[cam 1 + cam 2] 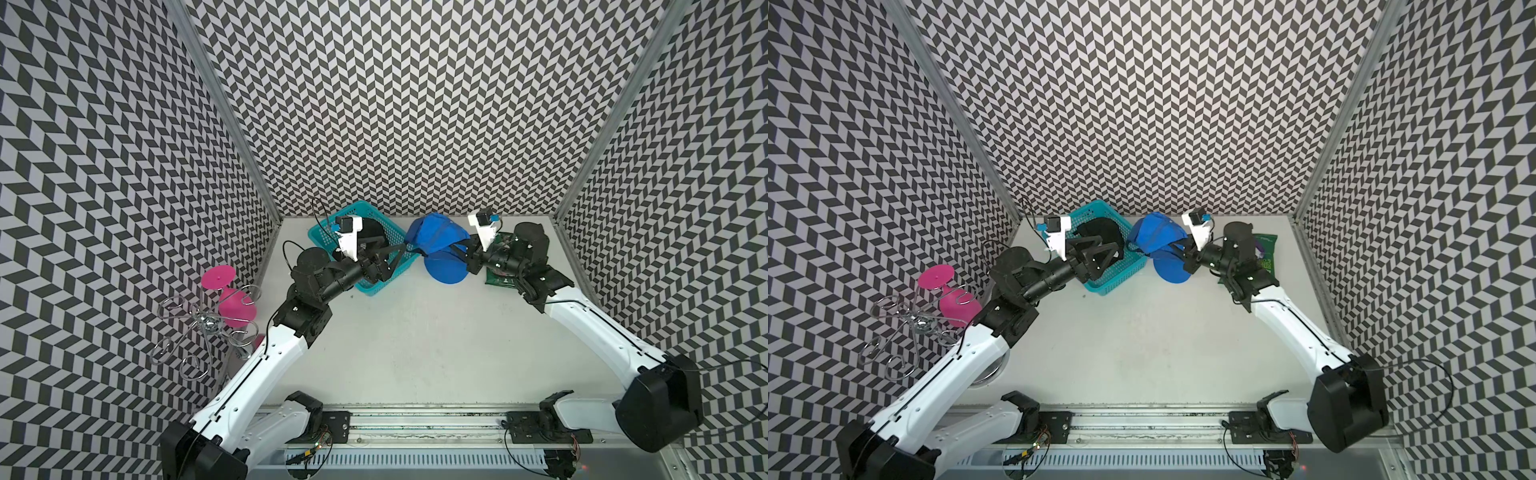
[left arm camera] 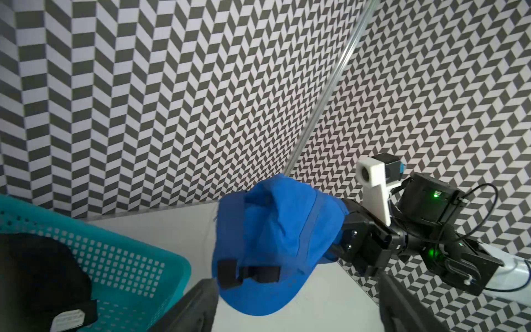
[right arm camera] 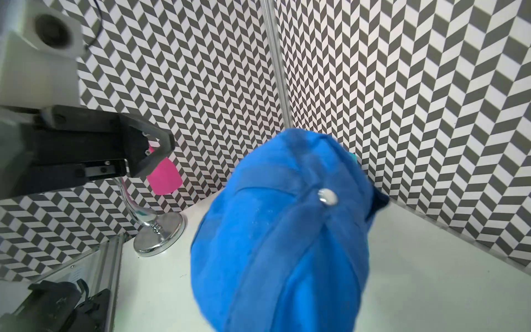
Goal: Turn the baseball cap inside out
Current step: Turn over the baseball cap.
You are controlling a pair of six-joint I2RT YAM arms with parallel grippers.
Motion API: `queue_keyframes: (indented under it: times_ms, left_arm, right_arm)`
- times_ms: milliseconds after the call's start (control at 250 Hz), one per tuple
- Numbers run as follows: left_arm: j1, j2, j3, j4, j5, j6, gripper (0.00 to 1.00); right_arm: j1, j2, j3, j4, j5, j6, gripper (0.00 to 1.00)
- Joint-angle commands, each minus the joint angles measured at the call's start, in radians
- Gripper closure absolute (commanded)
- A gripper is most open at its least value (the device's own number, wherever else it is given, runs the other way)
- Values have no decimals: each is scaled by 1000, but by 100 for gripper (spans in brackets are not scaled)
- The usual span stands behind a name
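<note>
Blue fabric baseball cap (image 1: pixel 436 241) is hanging near the white table's (image 1: pixel 415 332) back edge, beside a teal plastic basket (image 1: pixel 374 289), the right gripper (image 1: pixel 459 249) pinching its cloth, the left gripper (image 1: pixel 397 254) gaping alongside. Light and floppy, it is probably handling best from the rim.

— What are the two arms built from?
— Long glossy white shells on the left arm (image 1: pixel 253 365) and right arm (image 1: pixel 598 328), each with a dark seam line and small round holes. Bulky matte black joint housings (image 1: pixel 658 409) sit between them, the largest at the lower corners of the frame in both top views.
— And at the wrist?
— A white plastic camera bracket (image 2: pixel 373 189) with a round dark lens and a blue plug. The black block beside it carries silver screw heads (image 2: pixel 349 233), two green lights (image 2: pixel 436 195) and a thin black cable (image 2: pixel 497 194) in a loop.
— The left gripper (image 2: pixel 298 278)?
— Matte black, wedge-shaped fingers (image 2: pixel 198 304).
</note>
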Motion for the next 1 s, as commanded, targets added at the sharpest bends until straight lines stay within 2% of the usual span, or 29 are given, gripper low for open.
queue_keyframes:
  times_ms: [0, 96, 300, 457, 545, 641, 741, 909, 993]
  left_arm:
    - [54, 12, -2, -18, 97, -27, 13]
    - [85, 39, 3, 23, 219, -38, 12]
    - [113, 130, 10, 95, 355, -62, 12]
    - [94, 207, 12, 325, 559, -189, 12]
    - [60, 237, 38, 369, 625, -178, 11]
    - [19, 266, 69, 328, 690, -113, 11]
    - [-5, 299, 74, 355, 746, -123, 12]
    - [-5, 290, 27, 380, 705, -132, 12]
    - [-7, 281, -26, 455, 701, -199, 15]
  right_arm:
    - [-41, -65, -4, 47, -237, -52, 100]
    - [-48, -119, -13, 57, -310, -70, 100]
    - [-48, -190, 3, 102, -522, 13, 100]
    - [-46, -214, 33, 104, -655, 63, 100]
    - [-45, -215, 59, 104, -698, 89, 100]
    - [-45, -215, 88, 94, -727, 100, 100]
    - [-43, -221, 104, 116, -729, 123, 100]
    - [-43, -240, 113, 173, -681, 159, 100]
    - [-42, -245, 110, 192, -656, 166, 100]
